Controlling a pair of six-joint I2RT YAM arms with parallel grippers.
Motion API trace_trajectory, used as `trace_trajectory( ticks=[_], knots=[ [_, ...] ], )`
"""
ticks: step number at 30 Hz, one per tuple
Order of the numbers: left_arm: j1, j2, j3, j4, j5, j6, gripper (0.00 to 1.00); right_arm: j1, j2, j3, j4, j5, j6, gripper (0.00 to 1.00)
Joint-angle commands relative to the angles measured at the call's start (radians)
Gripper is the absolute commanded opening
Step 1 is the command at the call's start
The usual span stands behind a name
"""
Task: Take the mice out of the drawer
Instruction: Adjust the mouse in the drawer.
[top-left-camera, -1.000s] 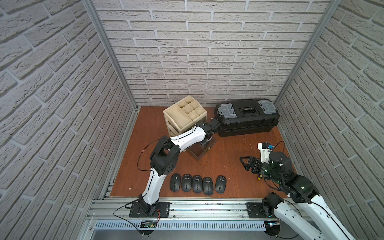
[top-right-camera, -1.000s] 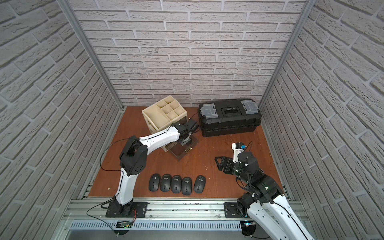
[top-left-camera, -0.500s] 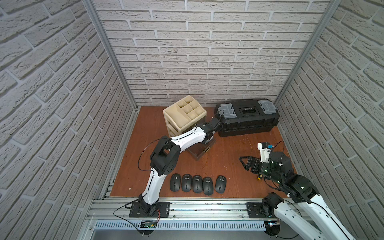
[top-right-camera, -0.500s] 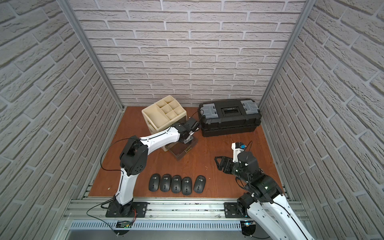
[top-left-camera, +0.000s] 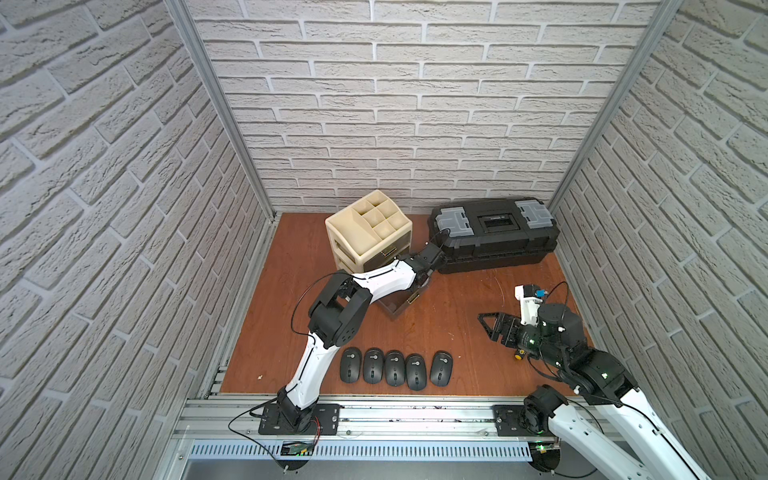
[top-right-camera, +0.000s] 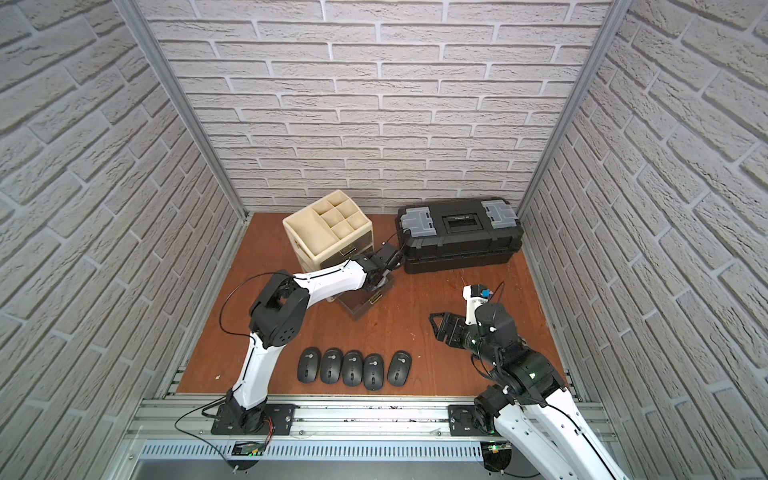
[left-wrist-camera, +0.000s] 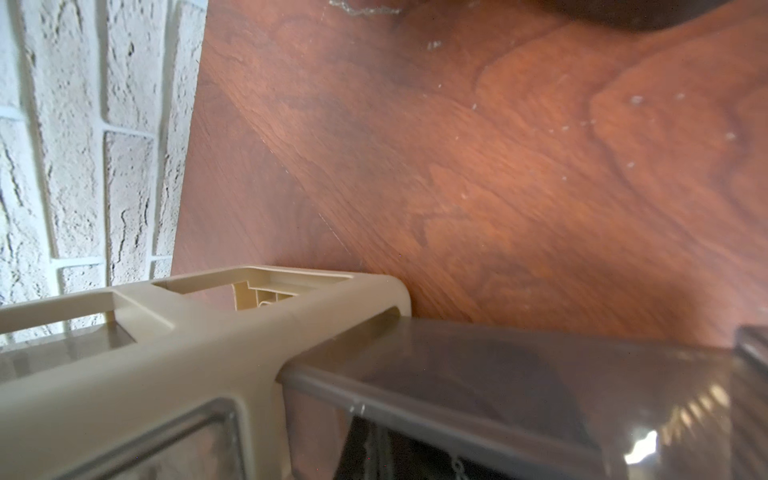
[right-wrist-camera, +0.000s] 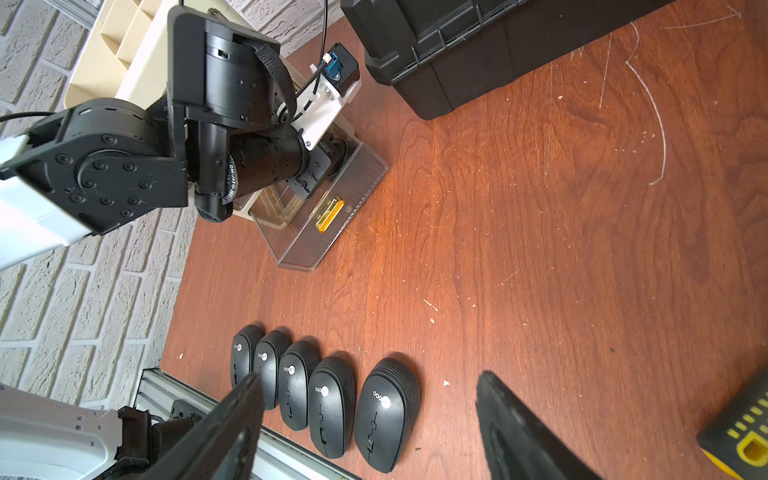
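Note:
Several black mice (top-left-camera: 394, 368) (top-right-camera: 352, 368) (right-wrist-camera: 330, 403) lie side by side in a row near the table's front edge. The smoky clear drawer (top-left-camera: 401, 309) (top-right-camera: 359, 309) (right-wrist-camera: 332, 232) (left-wrist-camera: 498, 374) with its gold handle stands pulled out of the cream organizer (top-left-camera: 365, 232) (top-right-camera: 324, 232). My left gripper (top-left-camera: 423, 279) (top-right-camera: 376, 286) (right-wrist-camera: 311, 183) reaches down into the drawer's back part, shut; what is between its fingers is hidden. In the left wrist view a dark rounded shape shows through the drawer wall. Right of the row, my right gripper (top-left-camera: 485, 327) (top-right-camera: 434, 328) (right-wrist-camera: 369, 377) hangs open and empty.
A black toolbox (top-left-camera: 494, 232) (top-right-camera: 457, 232) (right-wrist-camera: 478, 50) sits at the back right, close to the left wrist. A yellow-and-black tool (right-wrist-camera: 744, 432) lies on the table beside the right arm. Brick walls close in three sides, and a metal rail (top-left-camera: 395, 411) runs along the front.
The left wrist has shifted very slightly over the drawer. The right arm, the drawer and the row of mice have not moved.

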Motion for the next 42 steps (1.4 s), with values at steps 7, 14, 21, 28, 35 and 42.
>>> trace_trajectory(
  ticks=[7,14,21,28,35,42],
  knots=[
    [0.003,0.073,0.064,-0.177,0.022,-0.052,0.00,-0.004,-0.003,-0.010,0.048,-0.008,0.006,0.81],
    [-0.002,0.100,0.039,-0.160,-0.050,-0.041,0.00,-0.003,-0.012,-0.016,0.051,-0.014,0.010,0.80],
    [-0.006,0.081,0.104,-0.292,0.010,-0.122,0.00,-0.004,-0.037,-0.031,0.039,-0.002,0.017,0.80],
    [-0.031,0.020,0.179,-0.395,0.066,-0.189,0.00,-0.004,-0.027,-0.045,0.061,-0.014,0.020,0.80],
    [-0.070,-0.032,0.266,-0.463,0.086,-0.229,0.00,-0.003,-0.012,-0.091,0.131,-0.053,0.049,0.79],
    [-0.051,-0.110,0.223,-0.463,0.202,-0.245,0.19,-0.003,-0.011,-0.209,0.357,-0.146,0.128,0.70]
  ],
)
